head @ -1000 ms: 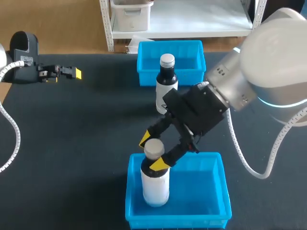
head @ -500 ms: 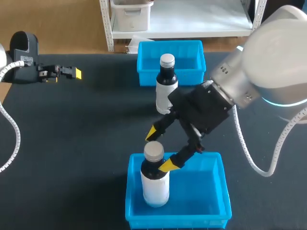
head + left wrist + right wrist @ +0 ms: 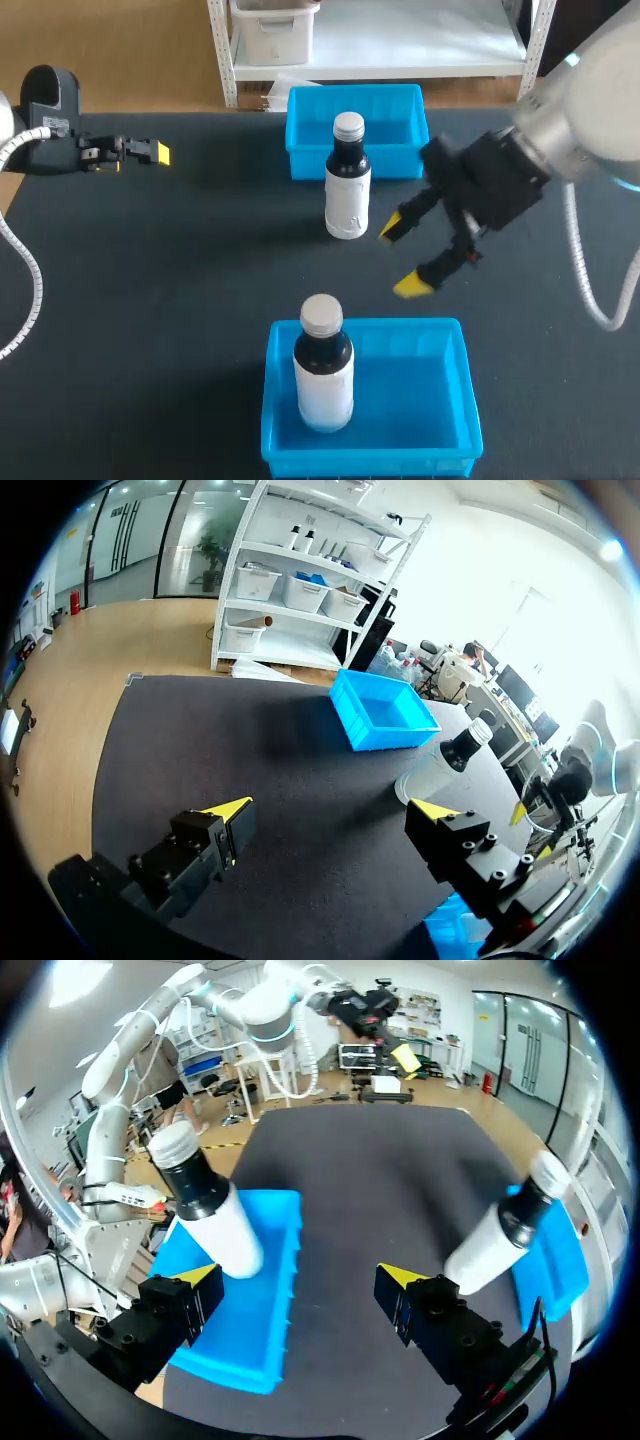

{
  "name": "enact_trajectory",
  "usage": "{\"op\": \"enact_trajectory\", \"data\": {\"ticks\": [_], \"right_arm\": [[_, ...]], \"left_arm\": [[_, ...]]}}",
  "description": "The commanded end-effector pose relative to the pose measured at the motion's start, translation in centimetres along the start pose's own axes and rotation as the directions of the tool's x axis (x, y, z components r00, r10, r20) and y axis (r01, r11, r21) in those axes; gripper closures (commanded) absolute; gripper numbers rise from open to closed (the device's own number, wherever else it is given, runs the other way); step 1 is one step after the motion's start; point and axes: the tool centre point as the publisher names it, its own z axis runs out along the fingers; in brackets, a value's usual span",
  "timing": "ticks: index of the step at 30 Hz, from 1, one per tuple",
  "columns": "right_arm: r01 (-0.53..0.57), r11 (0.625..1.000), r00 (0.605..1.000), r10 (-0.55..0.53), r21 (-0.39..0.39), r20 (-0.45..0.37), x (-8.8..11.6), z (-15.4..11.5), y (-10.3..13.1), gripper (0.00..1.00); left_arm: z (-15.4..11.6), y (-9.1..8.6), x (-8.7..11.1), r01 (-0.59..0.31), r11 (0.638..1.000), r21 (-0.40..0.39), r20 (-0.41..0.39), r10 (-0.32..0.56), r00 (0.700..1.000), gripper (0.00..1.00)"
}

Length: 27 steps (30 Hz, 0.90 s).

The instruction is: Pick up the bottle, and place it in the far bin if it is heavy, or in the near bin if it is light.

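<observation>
No legible text, numbers or signs, nothing readable on any surface

Upright bottle [image 3: 347,192] before far bin [image 3: 305,160]

A black table [image 3: 150,300] is filling the head view, its matte top lying flat; even light is falling across it; a soft, darker shadow is pooling toward its far edge.

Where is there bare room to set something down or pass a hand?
Widest bare table: between left hand, standing bottle and near bin. That bin is free right of the binned bottle. Crowded: between standing bottle and right hand.
</observation>
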Motion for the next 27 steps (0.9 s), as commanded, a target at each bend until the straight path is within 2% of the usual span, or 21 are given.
{"op": "enact_trajectory", "data": {"ticks": [1, 7, 14, 22, 27], "right_arm": [[-0.027, 0.999, 0.999, 0.026, 0.031, 0.019, 0.9, -2.1, -3.0, 0.0], [-0.055, 0.991, 0.998, 0.051, 0.12, 0.037, 1.0, -3.9, -9.1, 0.0], [-0.045, 0.987, 0.998, 0.037, 0.151, 0.052, 0.8, -4.6, -15.0, 0.0], [-0.054, 0.987, 0.996, 0.043, 0.155, 0.072, 0.3, -4.1, -19.2, 0.0], [-0.084, 0.985, 0.992, 0.069, 0.15, 0.106, -0.6, -3.4, -20.7, 0.0]], "left_arm": [[0.0, 0.0, 0.0, 0.0, 1.0, 0.0, 0.0, 0.0, 1.0, 0.0], [0.0, 0.0, 0.0, 0.0, 1.0, 0.0, 0.0, 0.0, 1.0, 0.0], [0.0, 0.0, 0.0, 0.0, 1.0, 0.0, 0.0, 0.0, 1.0, 0.0], [0.0, 0.0, 0.0, 0.0, 1.0, 0.0, 0.0, 0.0, 1.0, 0.0], [0.0, 0.0, 0.0, 0.0, 1.0, 0.0, 0.0, 0.0, 1.0, 0.0]]}}
